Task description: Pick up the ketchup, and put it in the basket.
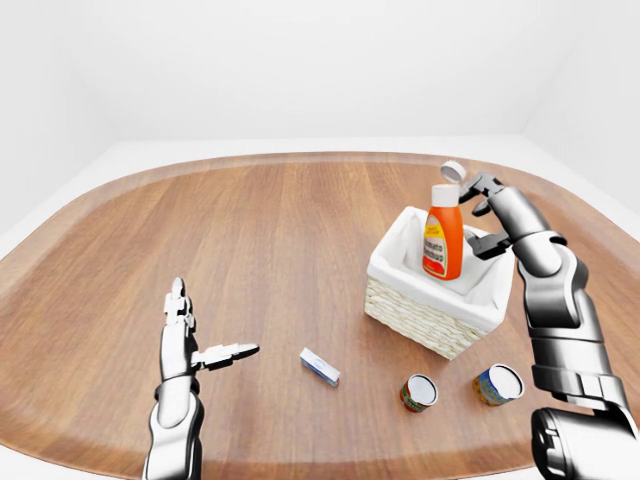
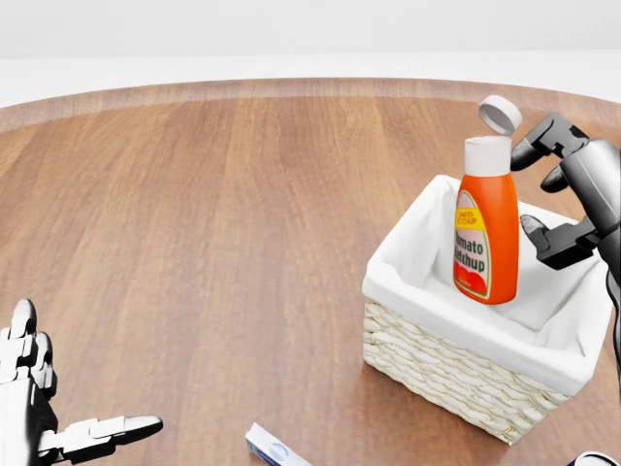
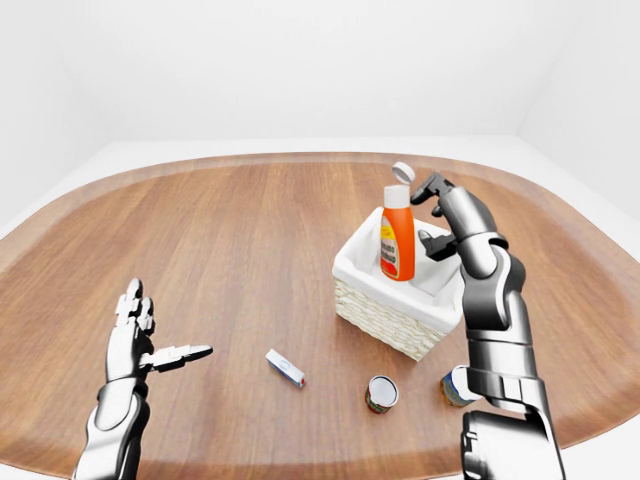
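Now the ketchup is upright in the air over the basket, right side of the head view — right hand just beside it, fingers apart. Looks smooth, light, stiff — hold its middle.

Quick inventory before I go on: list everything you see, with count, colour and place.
ketchup bottle: 1, orange, white flip cap open, upright in the air over the basket
basket: 1, pale wicker, white liner, right of table centre
cans: 2, lying below the basket in the left-eye view
small box: 1, white and blue, left of the cans
table: 1, brown wood
left robot hand: open, empty
right robot hand: open beside the bottle
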Available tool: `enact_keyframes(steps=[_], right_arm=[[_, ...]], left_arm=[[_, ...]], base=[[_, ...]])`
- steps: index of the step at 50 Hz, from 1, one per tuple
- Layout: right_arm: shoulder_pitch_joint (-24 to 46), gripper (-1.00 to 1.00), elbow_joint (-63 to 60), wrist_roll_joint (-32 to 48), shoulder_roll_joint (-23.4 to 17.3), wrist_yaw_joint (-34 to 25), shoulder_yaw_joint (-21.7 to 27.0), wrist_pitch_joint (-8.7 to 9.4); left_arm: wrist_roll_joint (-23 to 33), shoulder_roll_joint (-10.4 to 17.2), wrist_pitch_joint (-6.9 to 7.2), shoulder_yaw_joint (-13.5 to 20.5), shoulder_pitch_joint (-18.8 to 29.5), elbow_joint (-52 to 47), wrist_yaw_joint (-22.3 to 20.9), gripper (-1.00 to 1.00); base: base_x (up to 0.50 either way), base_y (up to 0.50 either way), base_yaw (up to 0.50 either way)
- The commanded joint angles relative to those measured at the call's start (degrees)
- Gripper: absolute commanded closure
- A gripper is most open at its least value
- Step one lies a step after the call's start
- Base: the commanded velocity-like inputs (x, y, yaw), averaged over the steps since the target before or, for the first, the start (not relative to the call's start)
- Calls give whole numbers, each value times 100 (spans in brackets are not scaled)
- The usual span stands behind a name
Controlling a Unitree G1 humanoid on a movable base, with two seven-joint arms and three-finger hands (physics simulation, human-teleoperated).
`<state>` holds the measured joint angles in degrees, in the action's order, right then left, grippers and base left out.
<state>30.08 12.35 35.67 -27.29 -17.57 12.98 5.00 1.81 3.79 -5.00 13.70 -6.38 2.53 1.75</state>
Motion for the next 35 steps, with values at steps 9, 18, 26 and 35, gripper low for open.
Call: enact_keyframes(steps=[9, 18, 26, 35], right_arm=[[22, 100, 859, 461, -150, 268, -77, 0], [94, 100, 1240, 650, -158, 339, -114, 0], [101, 100, 1290, 750, -183, 298, -128, 0], [107, 100, 1338, 807, -195, 288, -127, 0]], left_arm=[[-13, -27, 0, -7, -38, -110, -9, -100], [-22, -26, 0, -3, -31, -112, -21, -100], [-33, -30, 0, -6, -41, -130, -33, -100], [-39, -44, 0, -11, -69, -186, -57, -100]], base=[[0, 0, 0], [0, 0, 0], [0, 0, 0], [0, 0, 0]])
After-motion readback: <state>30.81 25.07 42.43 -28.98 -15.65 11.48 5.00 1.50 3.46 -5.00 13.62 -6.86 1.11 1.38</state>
